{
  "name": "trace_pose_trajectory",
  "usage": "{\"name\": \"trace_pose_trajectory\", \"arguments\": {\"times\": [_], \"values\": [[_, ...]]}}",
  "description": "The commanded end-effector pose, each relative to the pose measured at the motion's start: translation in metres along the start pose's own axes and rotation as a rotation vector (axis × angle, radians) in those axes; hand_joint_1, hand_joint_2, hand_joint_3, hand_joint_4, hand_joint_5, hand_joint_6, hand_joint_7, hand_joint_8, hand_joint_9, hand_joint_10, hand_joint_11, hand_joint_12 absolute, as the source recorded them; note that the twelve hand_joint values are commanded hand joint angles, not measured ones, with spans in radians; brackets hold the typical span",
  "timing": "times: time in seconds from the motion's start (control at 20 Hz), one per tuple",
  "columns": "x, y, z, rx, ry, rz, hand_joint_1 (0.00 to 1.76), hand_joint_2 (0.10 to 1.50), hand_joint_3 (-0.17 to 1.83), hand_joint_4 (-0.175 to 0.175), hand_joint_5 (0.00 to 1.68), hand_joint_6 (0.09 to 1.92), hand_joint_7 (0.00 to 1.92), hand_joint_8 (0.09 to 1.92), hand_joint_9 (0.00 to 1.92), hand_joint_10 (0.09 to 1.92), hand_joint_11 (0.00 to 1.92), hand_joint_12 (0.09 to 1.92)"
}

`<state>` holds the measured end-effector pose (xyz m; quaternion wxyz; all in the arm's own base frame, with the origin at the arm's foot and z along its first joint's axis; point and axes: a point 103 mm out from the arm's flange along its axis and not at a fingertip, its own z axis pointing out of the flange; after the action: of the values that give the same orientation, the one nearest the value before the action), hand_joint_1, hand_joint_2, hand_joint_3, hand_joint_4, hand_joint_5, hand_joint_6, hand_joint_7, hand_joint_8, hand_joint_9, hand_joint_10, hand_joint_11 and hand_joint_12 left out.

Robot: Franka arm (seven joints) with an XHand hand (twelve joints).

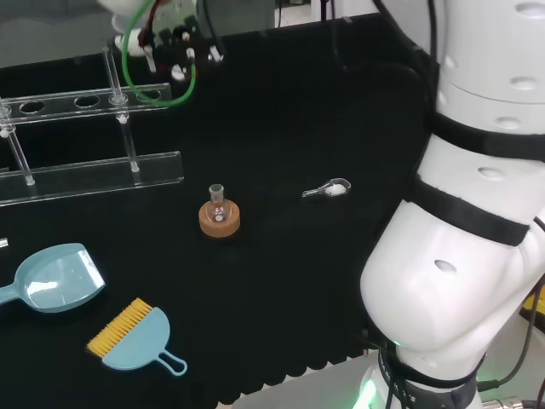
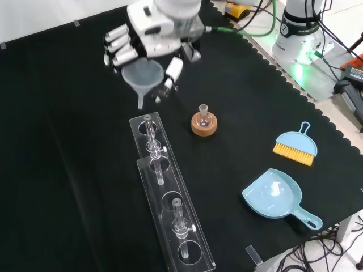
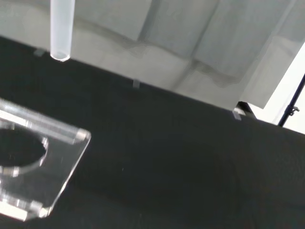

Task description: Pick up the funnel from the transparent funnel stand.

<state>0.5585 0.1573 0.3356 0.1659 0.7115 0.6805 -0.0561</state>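
Robot hand (image 2: pixel 148 39) raised above the bench, fingers (image 2: pixel 122 50) curled, gripping.

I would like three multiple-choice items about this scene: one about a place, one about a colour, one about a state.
1. Where is the clear plastic funnel?
A. In the hand, above the cloth
B. In the stand
C. In the dustpan

2. What colour are the bristles of the small light blue brush?
A. Red
B. Yellow
C. White

3. How is the black and white hand?
A. Open, away from everything
B. Shut on the funnel
C. Flat on the cloth

Key: 1 A, the funnel's spout hangs clear beyond the end of the transparent funnel stand; 2 B, the bristles are yellow; 3 B, fingers curl round the funnel's rim.
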Motion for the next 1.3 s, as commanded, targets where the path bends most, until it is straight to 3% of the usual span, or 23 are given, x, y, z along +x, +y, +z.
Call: {"name": "trace_pose_trajectory", "arguments": {"times": [0.05,0.2,0.3,0.55,0.6,0.8,1.0,1.3], "values": [[-0.056,-0.022,-0.059,-0.048,0.144,0.030,0.49,1.18,0.18,0.053,0.87,1.92,0.83,0.99,0.55,0.80,0.35,1.40],[-0.075,-0.034,-0.066,-0.024,0.239,0.015,0.56,1.17,0.21,0.074,0.91,1.92,0.84,0.98,0.59,0.77,0.36,1.40],[-0.082,-0.043,-0.065,-0.012,0.268,-0.008,0.59,1.16,0.23,0.083,0.93,1.92,0.85,0.97,0.60,0.76,0.36,1.40],[-0.113,-0.084,-0.056,-0.018,0.304,-0.173,0.62,1.14,0.29,0.098,0.95,1.92,0.85,0.97,0.61,0.75,0.35,1.40],[-0.117,-0.092,-0.053,-0.004,0.297,-0.229,0.62,1.12,0.32,0.106,0.96,1.92,0.85,0.97,0.61,0.75,0.35,1.40],[-0.124,-0.116,-0.046,-0.001,0.350,-0.322,0.63,1.09,0.39,0.119,0.99,1.92,0.85,0.98,0.61,0.75,0.34,1.40],[-0.117,-0.136,-0.044,-0.014,0.389,-0.338,0.63,1.07,0.43,0.130,0.99,1.92,0.85,0.98,0.61,0.75,0.33,1.41],[-0.112,-0.148,-0.048,-0.005,0.357,-0.258,0.63,1.07,0.44,0.132,1.00,1.92,0.85,0.98,0.61,0.75,0.33,1.41]]}}
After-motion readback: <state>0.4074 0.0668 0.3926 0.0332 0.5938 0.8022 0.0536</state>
